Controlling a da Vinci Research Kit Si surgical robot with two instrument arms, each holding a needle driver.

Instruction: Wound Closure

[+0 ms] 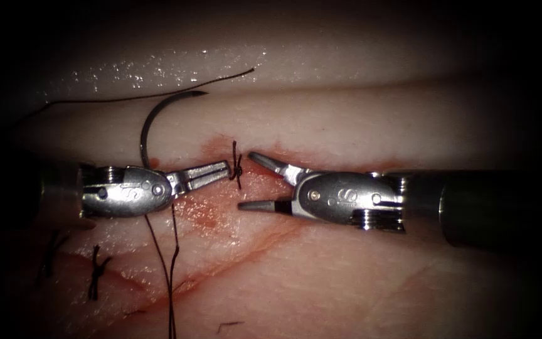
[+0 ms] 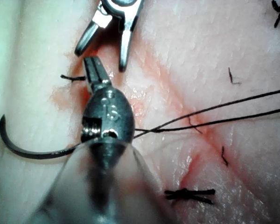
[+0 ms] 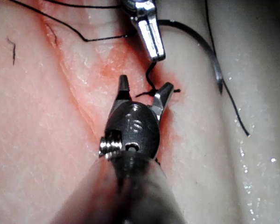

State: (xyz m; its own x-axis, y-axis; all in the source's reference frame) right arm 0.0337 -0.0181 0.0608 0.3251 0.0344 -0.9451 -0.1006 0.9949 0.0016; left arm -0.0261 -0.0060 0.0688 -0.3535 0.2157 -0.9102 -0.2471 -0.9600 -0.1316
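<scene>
Endoscope view: left claw [image 1: 221,169] is closed on the short thread end at the knot [image 1: 238,168] over the cut [image 1: 246,251], seemingly to keep it taut. Right claw [image 1: 252,181] gapes wide just right of the knot, holding nothing, one jaw above and one below the thread end, placed as if to take or trim it. Needle [image 1: 152,122] lies free on the tissue [image 1: 346,282] left of the cut, not in it, its rear end under the left tool. Long thread [image 1: 172,276] trails down from under the left tool. Two finished stitches [image 1: 98,279] sit lower left.
</scene>
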